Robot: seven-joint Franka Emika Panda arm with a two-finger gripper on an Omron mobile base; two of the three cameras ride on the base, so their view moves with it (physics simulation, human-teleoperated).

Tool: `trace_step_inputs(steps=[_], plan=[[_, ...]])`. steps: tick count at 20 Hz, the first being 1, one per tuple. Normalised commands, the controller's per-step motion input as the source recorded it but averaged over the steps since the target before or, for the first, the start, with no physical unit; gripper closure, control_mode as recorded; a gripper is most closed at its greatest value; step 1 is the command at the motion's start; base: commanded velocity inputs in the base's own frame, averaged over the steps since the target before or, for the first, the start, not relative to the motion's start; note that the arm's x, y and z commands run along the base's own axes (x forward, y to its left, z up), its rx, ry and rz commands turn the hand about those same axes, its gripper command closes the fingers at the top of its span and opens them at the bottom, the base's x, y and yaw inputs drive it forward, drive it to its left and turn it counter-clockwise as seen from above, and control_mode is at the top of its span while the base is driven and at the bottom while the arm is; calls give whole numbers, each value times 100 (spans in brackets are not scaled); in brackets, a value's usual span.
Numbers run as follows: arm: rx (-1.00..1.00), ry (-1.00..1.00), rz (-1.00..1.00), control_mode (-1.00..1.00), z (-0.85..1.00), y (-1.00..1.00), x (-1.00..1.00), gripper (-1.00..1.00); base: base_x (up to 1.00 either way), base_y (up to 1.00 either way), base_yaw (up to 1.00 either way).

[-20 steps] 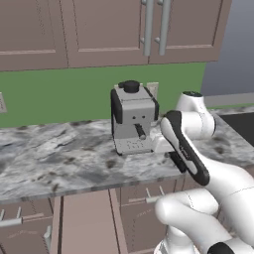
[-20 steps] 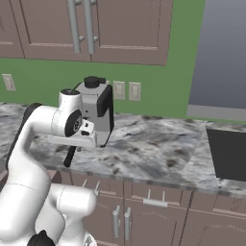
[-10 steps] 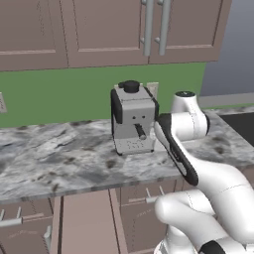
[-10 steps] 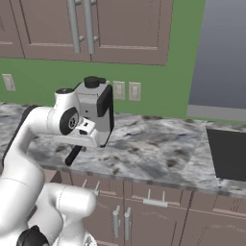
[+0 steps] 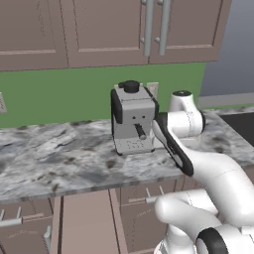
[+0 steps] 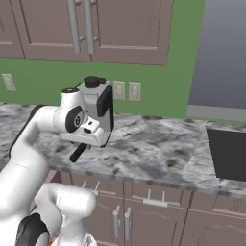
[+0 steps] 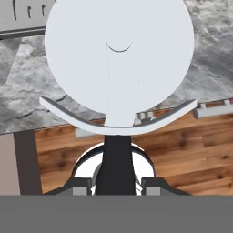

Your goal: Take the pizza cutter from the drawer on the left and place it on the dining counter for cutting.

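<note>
In the hand view we see our end effector (image 7: 117, 187) closed on the pizza cutter (image 7: 119, 68): its dark handle rises between the two finger tips at 6 o'clock, and the pale round blade spreads across the upper part of that view, toward 12 o'clock, with a curved guard below it. Behind the blade lie a marbled table (image 7: 27, 95) and a wooden floor (image 7: 182, 150). From the right base view the dark handle (image 6: 78, 153) juts down toward 7 o'clock from the hand, held in the air above the marbled table's (image 6: 158, 153) front edge, just in front of the grey coffee machine (image 6: 96, 103). In the left base view the coffee machine (image 5: 131, 119) stands on the table (image 5: 49, 158), at 9 o'clock from the arm's wrist.
</note>
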Motion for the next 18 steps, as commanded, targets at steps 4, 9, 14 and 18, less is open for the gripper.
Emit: trace_step_inputs(steps=[4,9,14,18], plan=[[0,0,2,-100,-27,0,1,100,0,0,0],[0,0,7,-100,-18,0,4,100,0,0,0],[0,0,1,100,0,0,6,100,1,0,0],[0,0,0,100,0,0,0,100,-1,-39,-5]])
